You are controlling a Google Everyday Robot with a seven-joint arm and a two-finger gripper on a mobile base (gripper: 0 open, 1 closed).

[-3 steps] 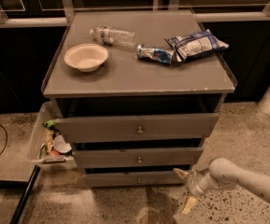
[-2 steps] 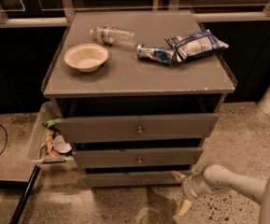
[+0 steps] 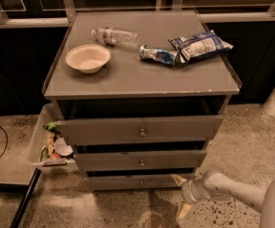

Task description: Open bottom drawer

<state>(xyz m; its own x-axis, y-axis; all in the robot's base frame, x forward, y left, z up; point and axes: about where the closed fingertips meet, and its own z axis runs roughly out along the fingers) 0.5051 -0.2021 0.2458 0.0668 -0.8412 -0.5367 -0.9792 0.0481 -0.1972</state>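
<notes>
The bottom drawer (image 3: 127,182) has a flat, matt grey front and a small shiny metal knob (image 3: 141,184). Just right of that drawer, low by the speckled stone-like floor (image 3: 251,146), the claw (image 3: 180,196) is smooth off-white plastic with dull yellowish fingertips (image 3: 176,179) spread apart. Above the drawer, the matt grey surface (image 3: 142,77) carries a clear plastic bottle (image 3: 114,35), a glossy crinkled bag (image 3: 199,45) and a matt cream bowl (image 3: 87,58).

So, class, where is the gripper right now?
The gripper sits low in the camera view, right of centre, by the right end of the bottom drawer, with its fingers open.
</notes>
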